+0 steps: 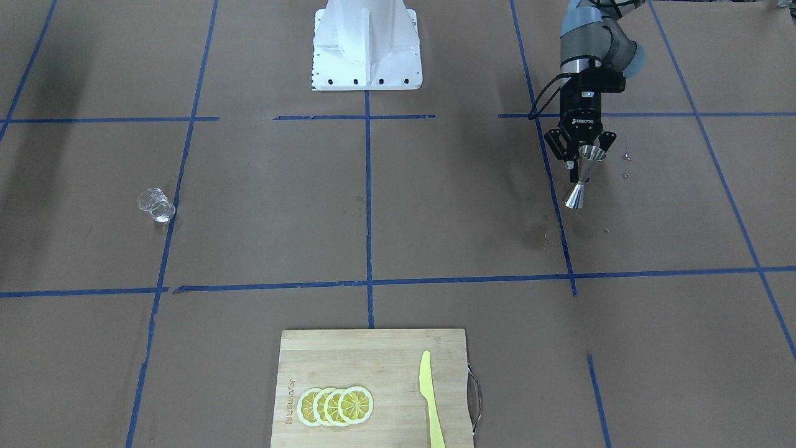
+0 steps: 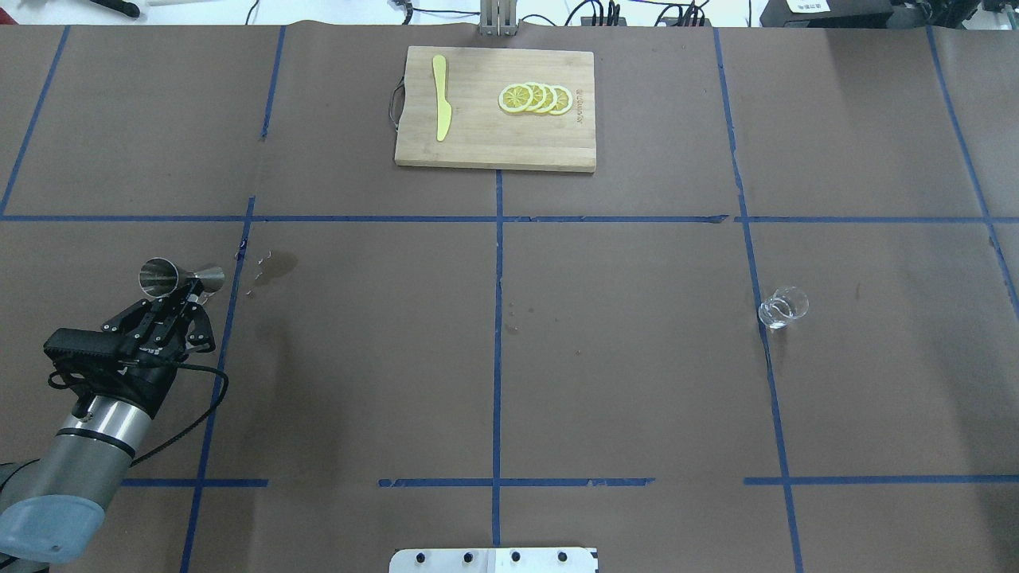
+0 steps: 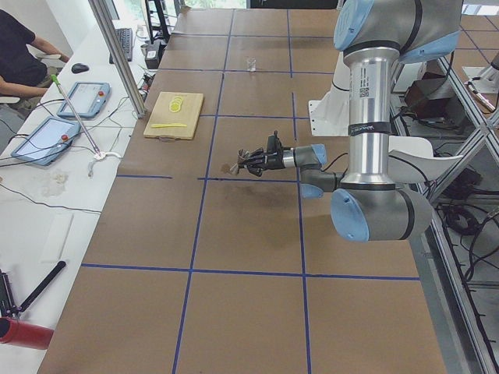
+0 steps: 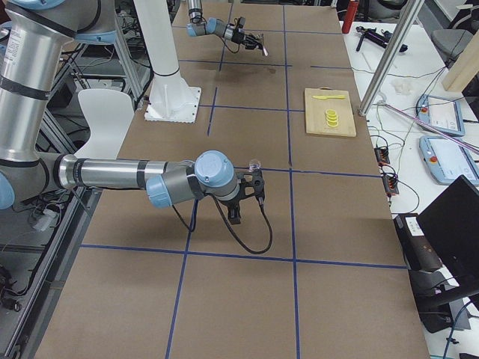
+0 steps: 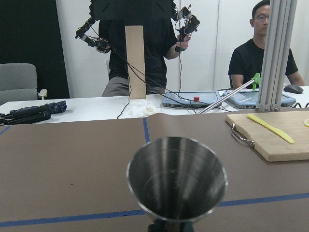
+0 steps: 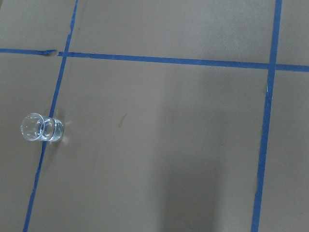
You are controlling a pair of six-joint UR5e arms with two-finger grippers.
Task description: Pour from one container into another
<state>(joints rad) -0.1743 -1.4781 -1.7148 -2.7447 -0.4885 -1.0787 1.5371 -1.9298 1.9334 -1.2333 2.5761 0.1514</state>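
Left gripper (image 2: 181, 296) is clamped on the jigger (image 2: 181, 278) at its waist, with the cup tilted. Level its mouth before pouring. The glass (image 6: 42, 128) sits on the table near the right gripper (image 4: 253, 183), not touching it. Whether that gripper's jaws are open cannot be told.

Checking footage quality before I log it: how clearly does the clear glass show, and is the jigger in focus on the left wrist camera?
Front-facing view: the glass is faint, just pale glints on the brown table. Right wrist view: it is sharp. Left wrist view: the jigger is out of focus, rim soft.
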